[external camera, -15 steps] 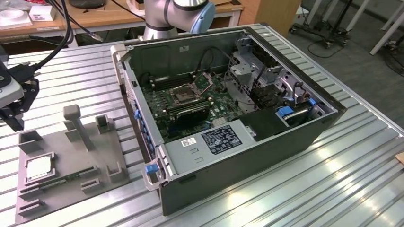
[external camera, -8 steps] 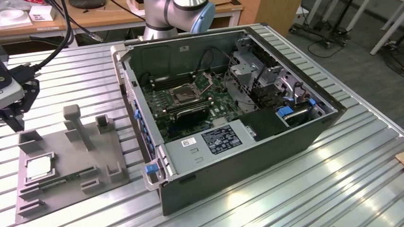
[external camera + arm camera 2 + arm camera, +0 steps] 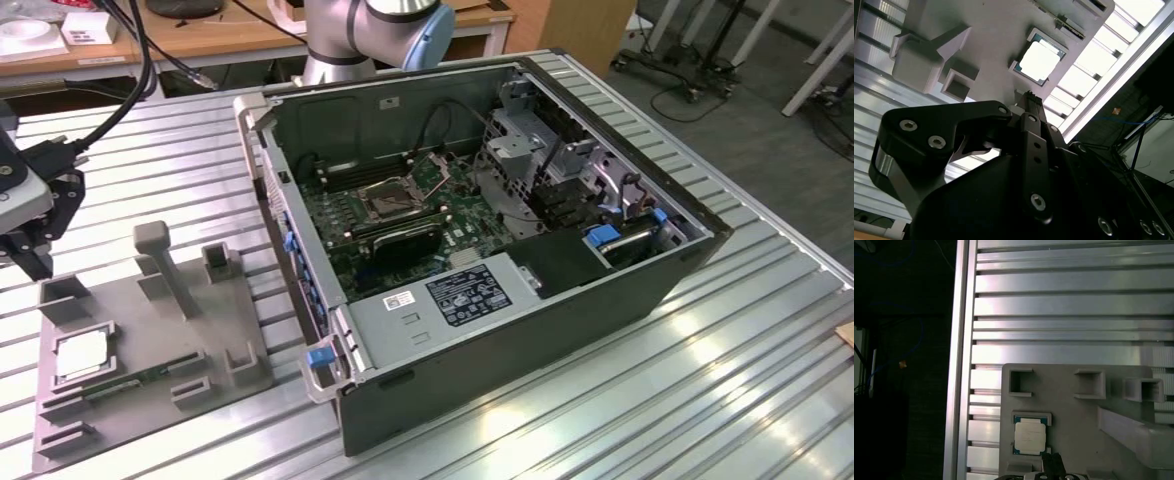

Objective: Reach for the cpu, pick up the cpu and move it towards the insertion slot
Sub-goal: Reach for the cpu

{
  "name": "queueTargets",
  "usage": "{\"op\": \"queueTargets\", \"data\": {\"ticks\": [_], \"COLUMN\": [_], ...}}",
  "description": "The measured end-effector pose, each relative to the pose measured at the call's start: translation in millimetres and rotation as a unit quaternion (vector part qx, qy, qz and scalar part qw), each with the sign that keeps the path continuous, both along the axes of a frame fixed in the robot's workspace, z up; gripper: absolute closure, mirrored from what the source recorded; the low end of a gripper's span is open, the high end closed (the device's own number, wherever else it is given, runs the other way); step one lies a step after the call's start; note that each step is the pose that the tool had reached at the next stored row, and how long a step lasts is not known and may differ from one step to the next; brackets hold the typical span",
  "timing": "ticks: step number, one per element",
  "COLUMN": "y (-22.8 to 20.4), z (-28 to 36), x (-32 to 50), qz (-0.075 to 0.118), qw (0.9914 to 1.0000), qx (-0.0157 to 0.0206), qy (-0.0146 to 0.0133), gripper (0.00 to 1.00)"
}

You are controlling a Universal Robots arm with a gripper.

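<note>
Hangs the gripper (image 3: 30,262) at the exterior view's left, over the slatted worktop (image 3: 641,400) and by the end of the grey holder (image 3: 147,340). Holds the fingers (image 3: 1030,107) pressed together, clamped on nothing. Looks down, in the first wrist view, on the cpu (image 3: 1029,435), lying flat in a square recess of that holder, silvery top up, near the fingertips but apart from them. Shows the insertion slot (image 3: 391,197) on the board inside the open computer case (image 3: 534,340), well apart from the cpu, toward the exterior view's right.
</note>
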State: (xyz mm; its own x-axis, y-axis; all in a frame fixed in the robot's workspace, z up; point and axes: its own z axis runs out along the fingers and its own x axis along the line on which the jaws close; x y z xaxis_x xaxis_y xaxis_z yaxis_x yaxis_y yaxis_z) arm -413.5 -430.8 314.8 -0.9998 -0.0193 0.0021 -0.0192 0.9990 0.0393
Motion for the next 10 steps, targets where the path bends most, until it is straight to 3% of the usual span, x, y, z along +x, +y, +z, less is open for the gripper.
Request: {"op": "queueTargets", "data": {"ticks": [10], "y": [-0.1], "z": [-2.7], "x": [-0.1], "qz": [0.000], "qw": [1.00000], "qx": [0.0000], "qy": [0.0000], "gripper": [0.90]}}
